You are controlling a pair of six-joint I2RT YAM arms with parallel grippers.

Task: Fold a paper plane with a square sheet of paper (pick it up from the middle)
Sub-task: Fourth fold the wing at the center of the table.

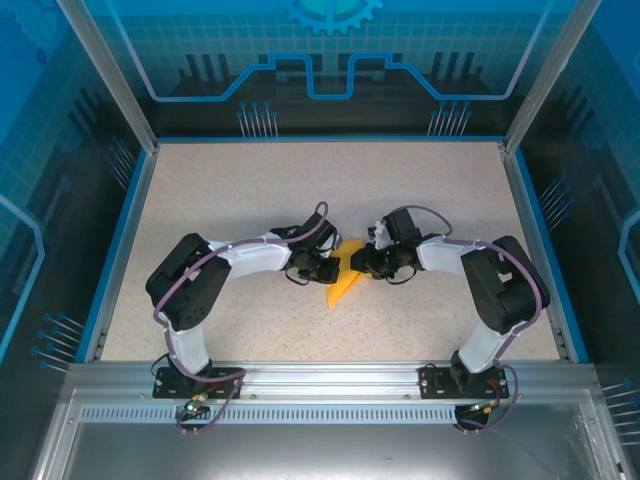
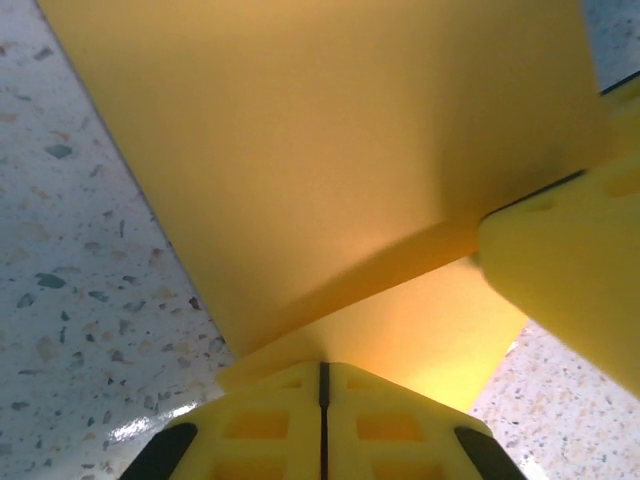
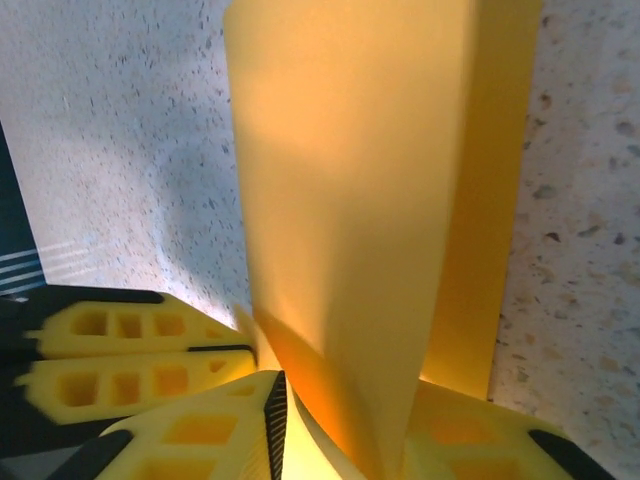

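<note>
The orange-yellow sheet of paper [image 1: 343, 287], folded into a narrow pointed shape, lies at the table's middle between both grippers, its tip toward the near edge. My left gripper [image 1: 328, 268] is shut, pinching the paper's edge at its fingertips [image 2: 322, 365]; a folded flap [image 2: 330, 150] rises in front of it. My right gripper [image 1: 362, 262] faces it from the right. Its jaws [image 3: 345, 400] stand partly apart, with an upright flap of the paper [image 3: 350, 200] between them. One of its fingers [image 2: 570, 260] presses the fold from the right in the left wrist view.
The speckled beige table [image 1: 220, 190] is bounded by a blue rim [image 1: 118, 240] and aluminium posts [image 1: 105, 70]. A metal rail [image 1: 320, 375] carries both arm bases at the near edge. The left gripper's fingers [image 3: 130, 350] lie close beside the right gripper.
</note>
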